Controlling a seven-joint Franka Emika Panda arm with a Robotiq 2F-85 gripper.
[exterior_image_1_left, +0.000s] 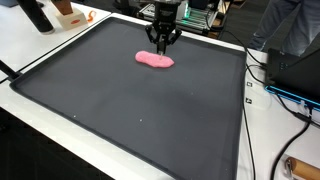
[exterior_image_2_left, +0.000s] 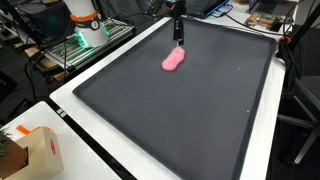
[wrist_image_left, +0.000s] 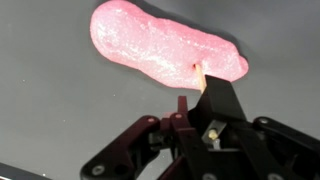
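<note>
A pink, glittery lump of putty (exterior_image_1_left: 155, 60) lies on a large dark grey mat (exterior_image_1_left: 130, 115) near its far edge; both also show in an exterior view, the putty (exterior_image_2_left: 173, 61) on the mat (exterior_image_2_left: 190, 115). My gripper (exterior_image_1_left: 161, 44) stands upright right behind and above the putty (wrist_image_left: 160, 45), also seen in an exterior view (exterior_image_2_left: 178, 38). In the wrist view the gripper (wrist_image_left: 200, 100) is shut on a thin light-tan wooden stick whose tip (wrist_image_left: 200, 72) is poked into the top of the putty.
The mat has a raised black rim (exterior_image_1_left: 246, 100) on a white table. Cables (exterior_image_1_left: 272, 82) and dark equipment lie beside it. A cardboard box (exterior_image_2_left: 30, 152) sits at one corner. A white and orange device (exterior_image_2_left: 84, 18) stands beyond the mat.
</note>
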